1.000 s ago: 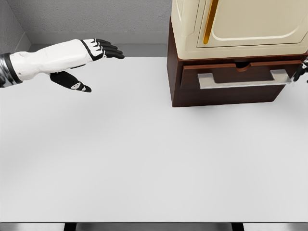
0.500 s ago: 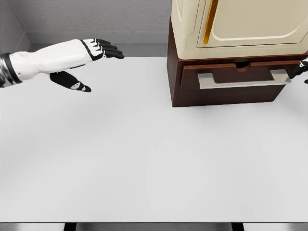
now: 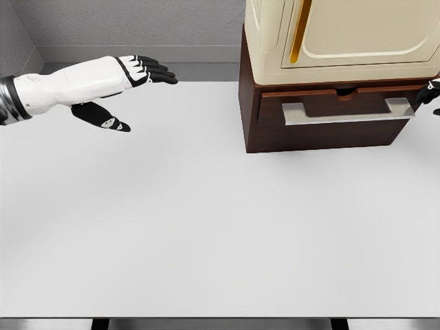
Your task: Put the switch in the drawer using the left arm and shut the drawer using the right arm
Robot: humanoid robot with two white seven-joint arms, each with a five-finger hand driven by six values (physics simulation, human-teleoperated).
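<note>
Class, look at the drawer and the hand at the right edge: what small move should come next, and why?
Probably a little more push inward by the right hand. The drawer front sits nearly flush, with a thin dark gap above it. No switch shows on the table, and the left hand hovers open, holding nothing.

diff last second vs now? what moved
The drawer slid further in toward the cabinet, handle now nearer the front. The right hand, barely visible at the right edge, followed it inward. The left hand stayed open above the table, unmoved.
</note>
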